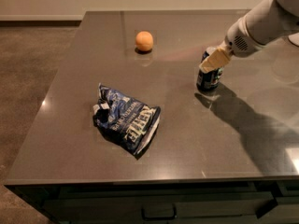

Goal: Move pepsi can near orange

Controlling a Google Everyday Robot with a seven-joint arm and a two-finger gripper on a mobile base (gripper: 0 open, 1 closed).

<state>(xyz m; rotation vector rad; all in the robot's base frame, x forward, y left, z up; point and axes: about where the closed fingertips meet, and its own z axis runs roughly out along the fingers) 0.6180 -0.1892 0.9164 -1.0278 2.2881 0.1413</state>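
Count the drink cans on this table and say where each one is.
1. The pepsi can stands upright on the right of the table, right of the orange, with the gripper at its top. The arm covers some surface, so another could be hidden.
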